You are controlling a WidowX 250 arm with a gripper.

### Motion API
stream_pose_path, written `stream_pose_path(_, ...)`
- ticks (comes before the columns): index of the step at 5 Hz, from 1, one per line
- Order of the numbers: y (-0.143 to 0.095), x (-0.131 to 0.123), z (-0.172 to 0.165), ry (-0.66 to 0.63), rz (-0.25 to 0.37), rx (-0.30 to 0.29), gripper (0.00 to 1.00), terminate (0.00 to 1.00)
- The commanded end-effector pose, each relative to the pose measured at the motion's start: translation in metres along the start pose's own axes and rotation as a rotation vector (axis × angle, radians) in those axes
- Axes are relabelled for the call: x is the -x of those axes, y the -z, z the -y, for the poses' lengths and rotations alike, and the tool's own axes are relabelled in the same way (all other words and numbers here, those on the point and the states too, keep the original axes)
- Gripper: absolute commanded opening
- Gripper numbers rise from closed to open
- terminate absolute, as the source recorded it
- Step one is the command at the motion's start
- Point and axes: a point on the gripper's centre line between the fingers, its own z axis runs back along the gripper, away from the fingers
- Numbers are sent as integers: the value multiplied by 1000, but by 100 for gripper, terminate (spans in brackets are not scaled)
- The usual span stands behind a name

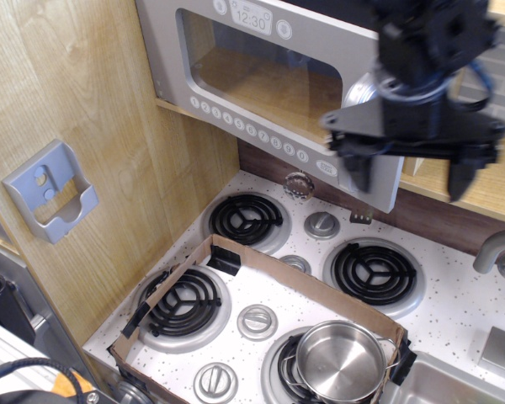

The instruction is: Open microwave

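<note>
Nearest the camera, well below the jaws: steel pot (341, 360) on the front right burner, inside a low cardboard frame (236, 268) lying on the speckled worktop (454, 290). Four black coil burners, silver knobs between them; the back right burner (374, 273) sits under the jaws. Grey wall bracket (50, 189) on the wood panel, far left of the jaws. Corner of a sink (438, 383) and a curved tap (497, 248) at the right edge, below the jaws. Higher up, the jaws (412, 168) hang blurred, the two black fingers (359, 164) spread wide apart, tips pointing down, gripping nothing. One finger overlaps the lower right corner of the microwave (261, 71) door; whether it touches cannot be told. The other finger hangs in front of the wooden shelf (480, 181) to the right. Microwave is mounted up left of the jaws, silver-grey, brown window, clock (252, 15) reading 12:30 on top, row of white buttons (248, 128) along the lower edge. Its door stands angled out from the cabinet at the right end. The handle is hidden behind the arm.
</note>
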Motion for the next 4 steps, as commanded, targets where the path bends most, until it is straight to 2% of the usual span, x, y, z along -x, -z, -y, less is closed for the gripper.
stream_pose_path(1,-15,-6,63,305,-30,121,100,0)
stream_pose_path(2,-8,-17,90,416,0,120,100,0)
stream_pose_path(3,1,-29,99,532,24,145,100,0)
stream_pose_path(4,13,-46,88,643,50,190,100,0)
